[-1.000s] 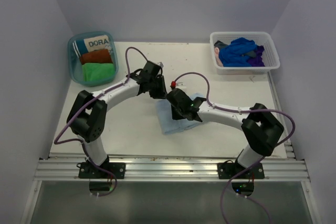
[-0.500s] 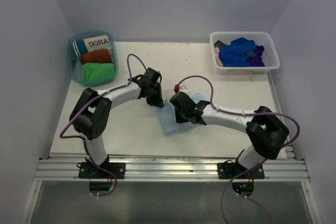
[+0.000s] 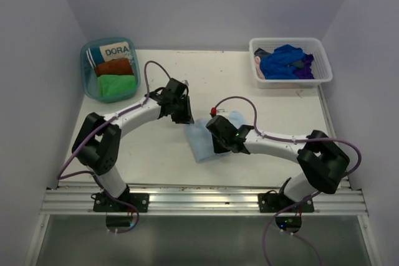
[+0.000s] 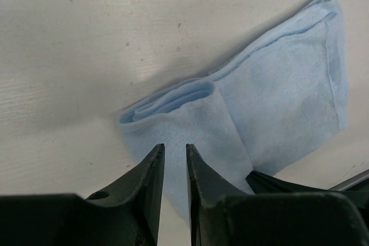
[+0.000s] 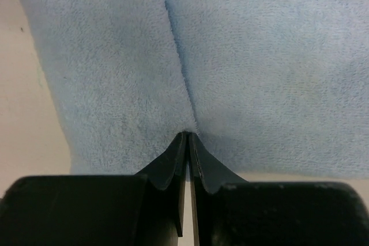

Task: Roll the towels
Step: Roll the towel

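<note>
A light blue towel (image 3: 201, 140) lies folded mid-table, its left end doubled over into a raised fold (image 4: 173, 97). My left gripper (image 3: 184, 116) (image 4: 173, 147) is at the towel's upper-left corner, jaws nearly together with nothing between the tips. The right gripper (image 3: 219, 145) (image 5: 188, 135) is over the towel's near edge, shut on a pinched crease of the towel (image 5: 259, 56). A rust-brown towel (image 3: 115, 66) and a green one (image 3: 116, 85) sit rolled in the teal tub. Dark blue (image 3: 283, 60) and purple towels (image 3: 305, 73) are heaped in the white basket.
The teal tub (image 3: 86, 85) at the back left also holds a white-and-teal "DORA" item (image 3: 115, 50). The white basket (image 3: 325, 60) stands at the back right. Purple cables loop over both arms. A tip of the right gripper's finger (image 4: 277, 184) shows in the left wrist view.
Both grippers have shifted toward the near edge, and the towel has slid slightly with them. The right jaws have closed further on the cloth.
</note>
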{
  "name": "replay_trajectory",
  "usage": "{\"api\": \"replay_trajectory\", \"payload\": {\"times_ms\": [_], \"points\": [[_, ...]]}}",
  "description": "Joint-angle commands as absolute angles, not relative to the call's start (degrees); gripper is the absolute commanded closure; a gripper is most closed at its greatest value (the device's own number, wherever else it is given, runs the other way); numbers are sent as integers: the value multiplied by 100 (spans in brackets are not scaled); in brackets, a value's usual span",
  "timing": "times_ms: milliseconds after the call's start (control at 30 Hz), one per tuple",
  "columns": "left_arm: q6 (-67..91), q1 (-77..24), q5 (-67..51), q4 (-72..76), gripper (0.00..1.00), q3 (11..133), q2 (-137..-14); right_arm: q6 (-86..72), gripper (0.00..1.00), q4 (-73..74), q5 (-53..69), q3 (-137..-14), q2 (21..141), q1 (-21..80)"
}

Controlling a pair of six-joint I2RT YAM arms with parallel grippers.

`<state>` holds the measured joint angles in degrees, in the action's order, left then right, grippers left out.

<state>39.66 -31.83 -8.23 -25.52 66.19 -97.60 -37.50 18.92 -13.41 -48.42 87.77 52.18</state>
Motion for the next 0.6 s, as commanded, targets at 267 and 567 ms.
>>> {"api": "replay_trajectory", "payload": {"times_ms": [267, 567], "points": [[3885, -2892, -44, -3278, 71, 6900, -9071, -2945, 75, 2698, -2750, -5774, 8331, 6028], [3858, -2083, -369, -3296, 69, 6337, -8675, -2268, 35, 2733, -3295, -6565, 9676, 6925]]}}
